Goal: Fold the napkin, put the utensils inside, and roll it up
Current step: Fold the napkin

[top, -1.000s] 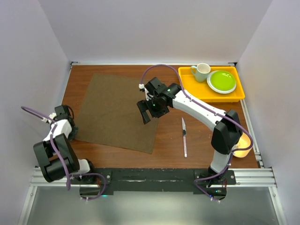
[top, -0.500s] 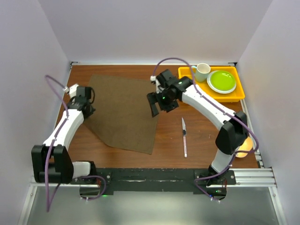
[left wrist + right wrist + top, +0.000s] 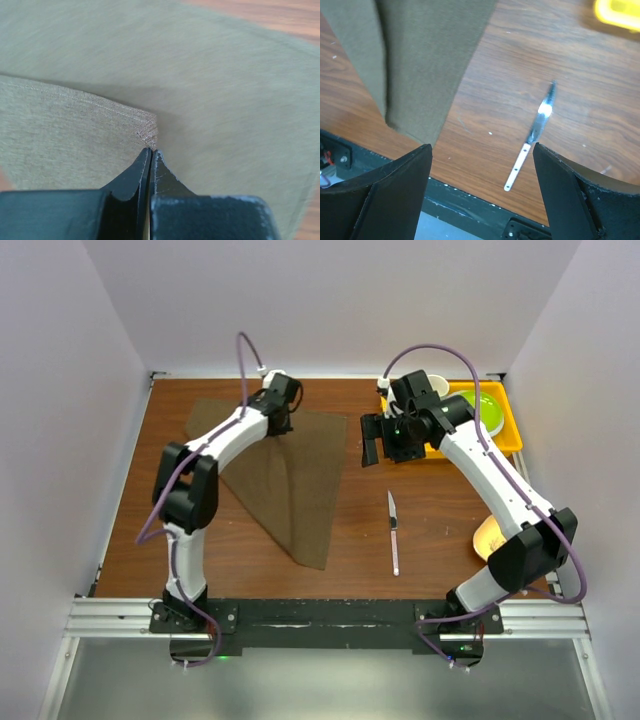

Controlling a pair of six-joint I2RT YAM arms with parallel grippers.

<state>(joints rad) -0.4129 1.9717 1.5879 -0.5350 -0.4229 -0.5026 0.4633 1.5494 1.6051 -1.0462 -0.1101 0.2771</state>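
**Near edge.** The napkin (image 3: 290, 475) lies on the table (image 3: 440, 530) left of centre, with one pointed corner toward the arm bases. It forms a rough triangle, part of it doubled over the rest. The knife (image 3: 394, 530) lies on bare wood to the right of the napkin, apart from it and untouched, blade pointing away from the bases. Judgement: it sits clear of the cloth so that the fold meets no obstruction, and its placing is not yet due.

**Middle.** The right gripper (image 3: 380, 445) hovers over bare table between the napkin's far right corner and the yellow tray (image 3: 515, 435). Its jaws are spread wide with nothing between them. Its wrist view looks down on the knife and the napkin's near corner. Judgement: it is parked aside to leave the left arm room.

**Far side.** The left arm is stretched out, and the left gripper (image 3: 277, 405) has its fingers pressed together on a hemmed corner of the napkin — a tight pinch. That corner hangs just above the layer beneath and casts a shadow on it. Judgement: the corner is held there to be laid down on the far part of the cloth — the fold is under way, not finished.

The tray, holding a green plate (image 3: 485, 410), plays no part in this step.
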